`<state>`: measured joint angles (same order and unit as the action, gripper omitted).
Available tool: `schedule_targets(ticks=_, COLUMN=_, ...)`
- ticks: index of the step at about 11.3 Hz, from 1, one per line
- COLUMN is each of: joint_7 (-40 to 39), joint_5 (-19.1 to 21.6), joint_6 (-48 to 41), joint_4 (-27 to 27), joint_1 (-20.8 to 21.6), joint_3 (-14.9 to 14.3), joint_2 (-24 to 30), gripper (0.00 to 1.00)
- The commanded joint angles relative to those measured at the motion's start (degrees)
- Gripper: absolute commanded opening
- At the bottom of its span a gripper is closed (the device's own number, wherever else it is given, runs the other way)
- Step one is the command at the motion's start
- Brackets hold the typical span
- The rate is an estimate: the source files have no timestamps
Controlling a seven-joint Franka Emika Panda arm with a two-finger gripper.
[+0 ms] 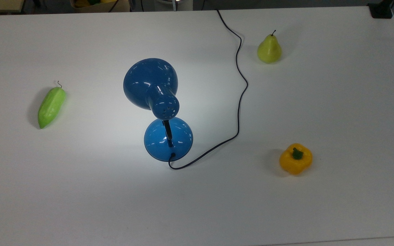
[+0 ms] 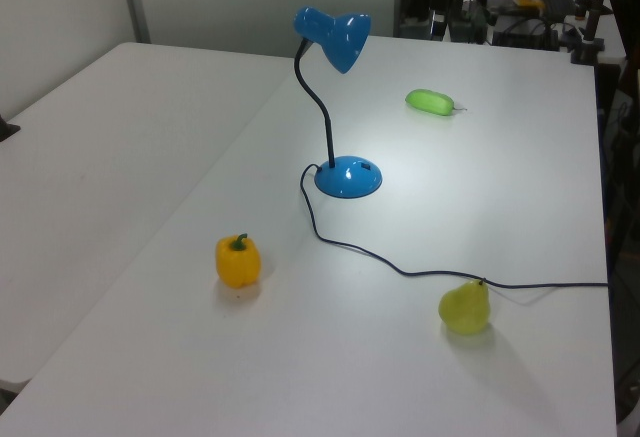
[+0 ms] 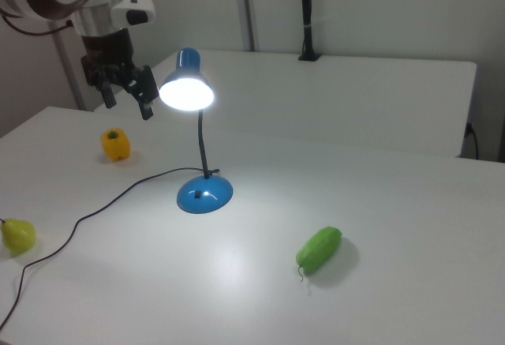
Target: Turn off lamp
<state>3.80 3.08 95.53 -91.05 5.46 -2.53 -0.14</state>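
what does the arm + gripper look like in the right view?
White rounded arm link with a dark circular joint cap, ending in a white wrist housing that has a dark patch on its side. Below sits a black gripper with two black fingers. No markings can be made out.

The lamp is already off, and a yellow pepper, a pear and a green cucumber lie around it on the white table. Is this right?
Not quite: the lamp is on. In the right view its shade glows white and lights the table. The yellow pepper, pear and green cucumber do lie around it.
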Motion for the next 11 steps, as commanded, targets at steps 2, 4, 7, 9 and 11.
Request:
schedule_targets(ticks=2, joint_7=0.59, joint_5=-0.8, joint_6=0.8, joint_4=-0.27, joint_1=0.6, joint_3=-0.72, joint_2=0.49, gripper=1.0)
schedule_targets(ticks=4, joint_7=0.51, joint_5=-0.8, joint_6=0.8, joint_4=-0.27, joint_1=0.51, joint_3=-0.72, joint_2=0.49, gripper=1.0)
schedule_targets(ticks=7, joint_7=0.5, joint_5=-0.71, joint_6=0.89, joint_4=-0.27, joint_1=0.51, joint_3=-0.72, joint_2=0.49, gripper=1.0)
schedule_targets(ticks=9, joint_7=0.07, joint_5=-0.19, joint_6=1.06, joint_4=-0.27, joint_1=0.51, joint_3=-0.63, joint_2=0.32, gripper=1.0)
schedule_targets(ticks=11, joint_7=0.07, joint_5=-0.18, joint_6=0.89, joint_4=-0.36, joint_1=0.6, joint_3=-0.63, joint_2=0.31, gripper=1.0)
